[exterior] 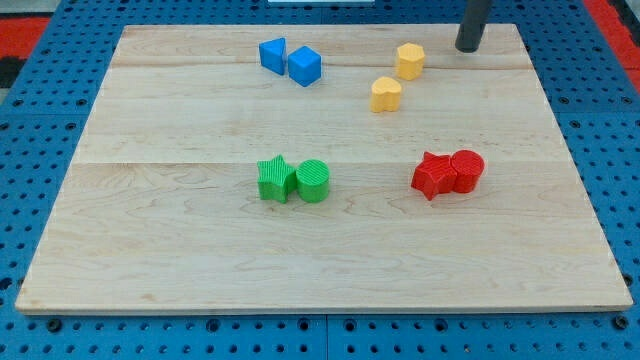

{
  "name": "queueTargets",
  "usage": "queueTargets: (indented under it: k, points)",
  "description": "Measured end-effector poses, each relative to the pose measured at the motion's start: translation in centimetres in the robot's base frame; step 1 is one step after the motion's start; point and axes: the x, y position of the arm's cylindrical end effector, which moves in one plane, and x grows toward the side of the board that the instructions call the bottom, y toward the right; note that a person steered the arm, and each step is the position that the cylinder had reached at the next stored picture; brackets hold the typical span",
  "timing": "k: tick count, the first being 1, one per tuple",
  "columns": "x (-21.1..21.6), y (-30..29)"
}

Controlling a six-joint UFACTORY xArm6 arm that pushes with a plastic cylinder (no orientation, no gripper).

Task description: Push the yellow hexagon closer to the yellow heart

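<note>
No claw on rig, so nothing grasped: my tip (468, 47) sits near view's top, right of yellow hexagon (409, 60). Yellow heart (386, 94) just below-left on worktop (200, 250). Hexagon likely light, rigid, slides easily; push its upper-right face.

top left: blue pair (290, 60) touching
top right: hexagon (409, 60) just above heart (386, 94), apart
my tip (468, 47): right of hexagon
centre: green pair (293, 180) touching
right: red pair (448, 173) touching
</note>
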Motion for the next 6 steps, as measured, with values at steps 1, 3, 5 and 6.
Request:
queueTargets:
  k: [1,3,5,6]
  points:
    - [0.1,-2.7]
    - [1.5,-6.9]
    - [2.8,-6.9]
    - [3.4,-7.1]
